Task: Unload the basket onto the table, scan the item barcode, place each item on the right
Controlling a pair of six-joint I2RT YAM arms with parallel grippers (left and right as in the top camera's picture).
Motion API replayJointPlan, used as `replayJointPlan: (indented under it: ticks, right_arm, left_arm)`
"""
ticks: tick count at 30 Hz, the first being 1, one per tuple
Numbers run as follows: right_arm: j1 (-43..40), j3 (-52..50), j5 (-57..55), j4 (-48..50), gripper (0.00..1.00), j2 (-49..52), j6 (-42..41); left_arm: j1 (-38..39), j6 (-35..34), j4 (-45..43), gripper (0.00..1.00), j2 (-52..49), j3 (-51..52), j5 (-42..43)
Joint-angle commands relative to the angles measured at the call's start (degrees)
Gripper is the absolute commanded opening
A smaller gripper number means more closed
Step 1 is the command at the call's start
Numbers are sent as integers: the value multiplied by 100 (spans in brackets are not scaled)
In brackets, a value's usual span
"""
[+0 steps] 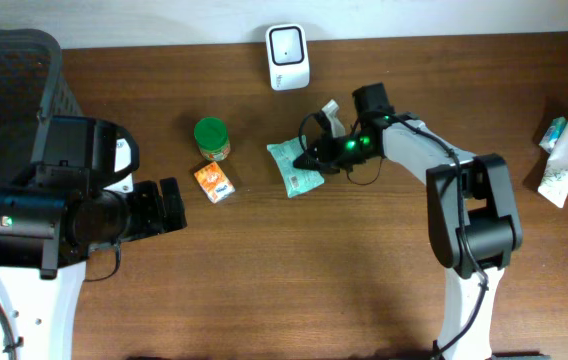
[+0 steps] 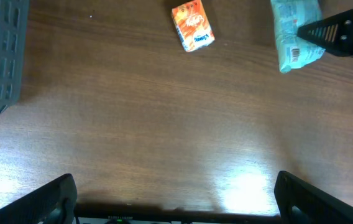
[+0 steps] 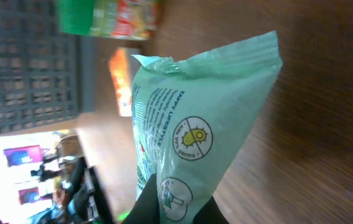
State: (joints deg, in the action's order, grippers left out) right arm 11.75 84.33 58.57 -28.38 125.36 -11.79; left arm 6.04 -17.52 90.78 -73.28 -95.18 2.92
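Right wrist view: the right pincer (image 3: 176,202) is shut tight on one end of the green packet (image 3: 207,124). The soft bag sticks out past the fingers. I think it is held by the end so most of the bag stays bare and the scanner can see it.

From above, the packet (image 1: 289,165) is near the middle of the table (image 1: 314,280), at the back. The right pincer (image 1: 316,158) grips its right side. I cannot tell if the packet is lifted or is touching the wood.

The white scanner (image 1: 288,55) stands at the back edge, close by, so the way to it is short.

The packet has small dark print. One word looks like "LIFESTYLE", and there are two round pictures, one with "germs" under it. The left wrist view shows a white label with a barcode (image 2: 294,55) near one end of the packet.

An orange pack (image 1: 214,183) and a jar with a green lid (image 1: 211,138) sit to the left, apart from the packet. Some tubes (image 1: 567,150) lie at the far right.

The left pincer (image 2: 175,180) is wide open, holds nothing, and hangs over bare wood.
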Motion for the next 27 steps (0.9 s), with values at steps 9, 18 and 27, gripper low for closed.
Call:
replayJointPlan:
  ticks: [9, 18, 27]
  right_arm:
    - [-238, 339, -1268, 179, 4, -2065, 42]
    - [-238, 332, -1943, 688, 4, -2761, -24]
    - [-238, 332, -1685, 315, 4, -2754, -133]
  left_arm:
    - [-9, 48, -4, 99, 55, -20, -42]
    - [-9, 48, -4, 99, 55, -20, -42]
    - [-9, 48, -4, 99, 55, -20, -39]
